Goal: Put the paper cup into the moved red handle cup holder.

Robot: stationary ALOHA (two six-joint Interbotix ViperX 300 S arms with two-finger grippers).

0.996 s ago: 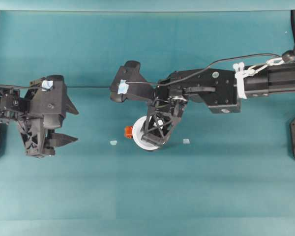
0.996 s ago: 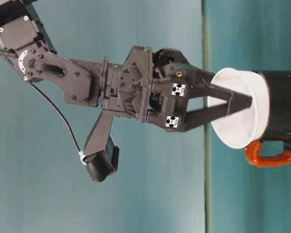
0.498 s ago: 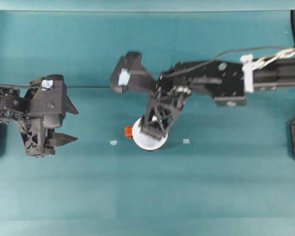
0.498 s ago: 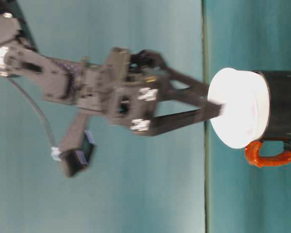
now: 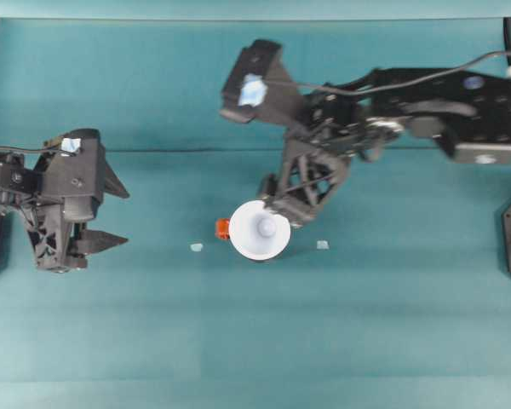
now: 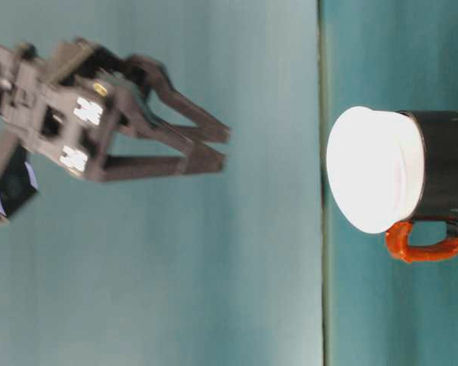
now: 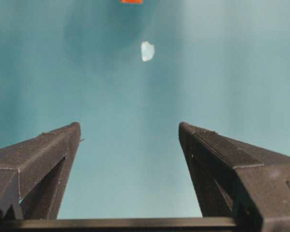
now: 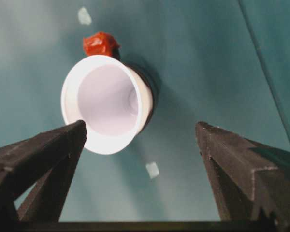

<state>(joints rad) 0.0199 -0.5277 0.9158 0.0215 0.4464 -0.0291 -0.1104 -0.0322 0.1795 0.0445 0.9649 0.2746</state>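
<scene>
- the right claw [image 6: 214, 149] has let go of the paper cup [image 5: 260, 230] and lifted clear, jaws apart.
- the cup sits in the black holder [image 6: 446, 165] mid-worktop, unmoved.
- the left claw [image 5: 111, 217] waits spread at left.

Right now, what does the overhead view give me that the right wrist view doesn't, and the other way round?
Overhead alone: the left gripper, open and parked off to the left of the table, and the right arm lifted back behind the cup. Right wrist alone: a closer look down inside the paper cup, whose inside looks empty, framed between the right gripper's open fingers. Both: the paper cup seated in the red handle cup holder, its red handle poking out beside the white rim, the right gripper open and off the cup, and small pale scraps on the cloth.
</scene>
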